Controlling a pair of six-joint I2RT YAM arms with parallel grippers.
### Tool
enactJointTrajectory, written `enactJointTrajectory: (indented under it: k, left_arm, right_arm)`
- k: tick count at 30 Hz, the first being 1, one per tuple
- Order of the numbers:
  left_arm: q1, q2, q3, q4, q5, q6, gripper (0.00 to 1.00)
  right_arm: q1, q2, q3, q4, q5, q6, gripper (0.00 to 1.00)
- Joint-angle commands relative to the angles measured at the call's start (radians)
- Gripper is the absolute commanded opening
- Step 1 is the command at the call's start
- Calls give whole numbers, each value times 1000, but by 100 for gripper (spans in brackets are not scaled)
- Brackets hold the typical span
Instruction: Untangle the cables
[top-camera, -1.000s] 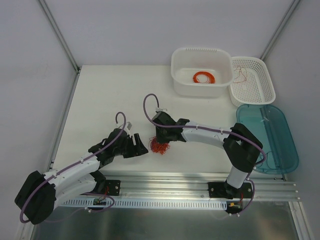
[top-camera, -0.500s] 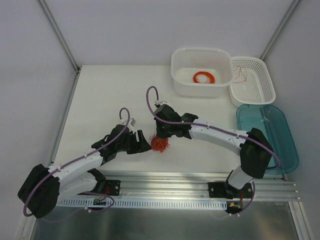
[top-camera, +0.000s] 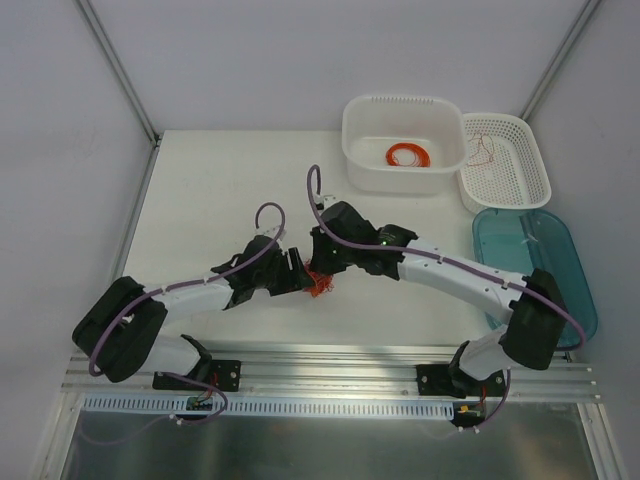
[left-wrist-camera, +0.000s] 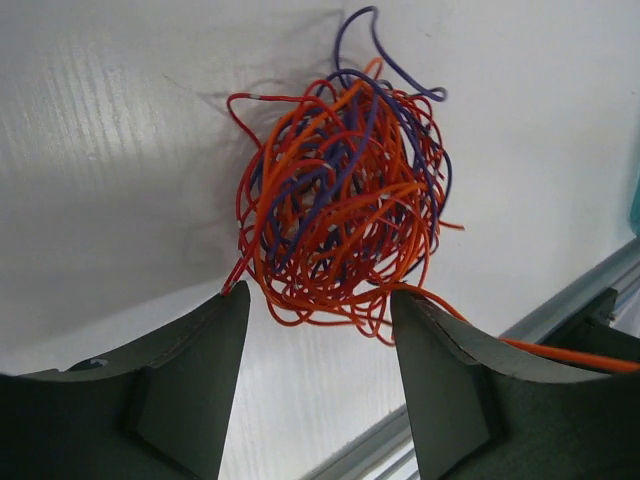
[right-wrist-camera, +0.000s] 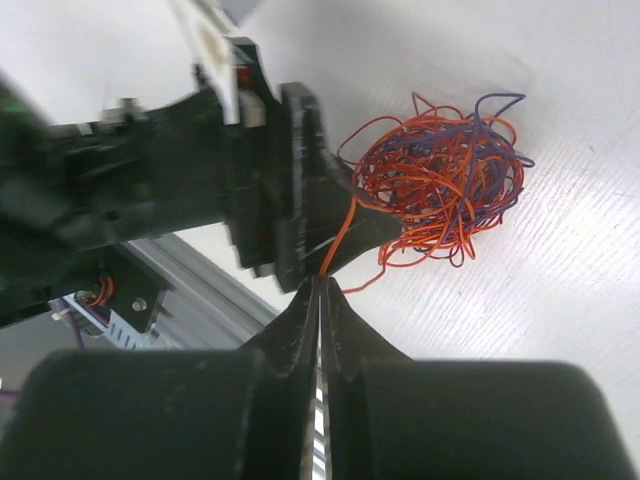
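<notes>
Right now the right jaws are pressed together. On the right wrist view one orange strand runs out from between their tips and up into the cables (right-wrist-camera: 440, 185), so they are pinching that strand. The left jaws stand spread, one tip on each side of the near edge of the tangle. The ball sits just ahead of them rather than between them, and a red strand touches the left-hand tip.

The cables are one scribbly ball of red, orange and purple wire lying on the desk (top-camera: 200, 200). From above, both sets of jaws meet over it, with the left arm (top-camera: 190, 292) reaching in from the left and the right arm (top-camera: 450, 265) from the right. They hide most of the ball, and I see only a bit of red between them.

I take the tub (top-camera: 370, 140) as my mark. The cables lie well apart from it, toward me and to its left. Inside the tub lies a neat orange coil (top-camera: 408, 155). A white basket (top-camera: 515, 175) seems to touch the tub's right side and has a loose strand (top-camera: 482, 150) of red wire in it. A teal tray (top-camera: 540, 250) lies right of the tub and nearer me, and the right arm's elbow hangs over its near end. A metal rail (top-camera: 330, 358) runs along the desk edge, well to my side of the tub.
</notes>
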Motion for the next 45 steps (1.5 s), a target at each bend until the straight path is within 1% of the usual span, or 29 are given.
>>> enactJointTrajectory:
  k: [1,2,3,6,8,10,13,17,20,21,23,24,25,28,29,33,35,36,37,38,39,40,41,42,43,44,45]
  left_arm:
    - [-15,65,36,53,-65,-42,58]
    - [-16,78,39,49,-79,-51,58]
    - [-16,88,42,47,-96,-77,58]
    - [-16,113,48,32,-164,-120,56]
    - [-16,116,53,-3,-246,-140,54]
    - [-15,116,69,-28,-318,-155,52]
    - [-13,119,99,-73,-374,-158,52]
    - [25,121,129,-119,-411,-157,51]
    - [92,122,138,-146,-399,-160,51]
    - [132,122,142,-154,-382,-163,50]
    - [165,122,143,-159,-365,-163,45]
    - [177,121,142,-159,-360,-163,40]
    - [189,115,145,-159,-363,-157,27]
    - [218,105,157,-178,-372,-126,7]
    - [231,101,157,-209,-377,-124,0]
    - [315,67,145,-270,-372,-118,0]
    - [343,44,146,-274,-354,-85,0]
    - [343,35,154,-277,-343,-66,0]
    - [343,30,160,-277,-328,-46,0]
    - [343,27,172,-277,-282,-20,0]
    - [343,24,177,-277,-259,-10,1]
    - [341,22,180,-277,-232,4,1]
    - [341,22,184,-277,-207,38,1]
    - [341,21,181,-278,-170,49,1]
    - [341,16,177,-277,-138,53,1]
    - [341,10,160,-277,-121,53,1]
    - [338,-2,149,-277,-89,52,1]
  right_arm:
    - [5,-93,7,31,-25,-30,1]
    - [5,-106,10,28,-25,-31,1]
    - [5,-127,18,28,-56,-41,1]
    - [5,-164,51,2,-52,-62,1]
    - [3,-196,79,-34,-49,-76,1]
    - [2,-227,130,-64,-52,-105,1]
    - [-1,-270,206,-105,-51,-151,1]
    - [-20,-313,314,-183,-41,-217,1]
    - [-60,-357,381,-234,-40,-251,1]
    - [-96,-368,392,-246,-40,-255,1]
    - [-136,-388,403,-262,-57,-263,1]
    - [-173,-397,400,-266,-66,-268,1]
    - [-191,-399,398,-280,-77,-268,1]
    - [-238,-411,371,-282,-121,-258,1]
    - [-247,-415,365,-285,-126,-258,1]
    - [-319,-435,352,-315,-121,-271,1]
    - [-342,-434,325,-329,-123,-288,1]
    - [-350,-431,311,-332,-126,-292,1]
    - [-348,-425,261,-317,-139,-295,1]
    - [-350,-411,230,-299,-184,-292,1]
    - [-350,-399,193,-279,-211,-280,9]
    - [-350,-388,130,-225,-283,-269,16]
    - [-348,-356,92,-190,-317,-248,21]
    - [-334,-339,60,-155,-342,-237,28]
    - [-321,-322,33,-80,-366,-229,32]
    - [-301,-298,-18,-43,-370,-234,36]
    - [-255,-255,-36,-9,-368,-245,41]
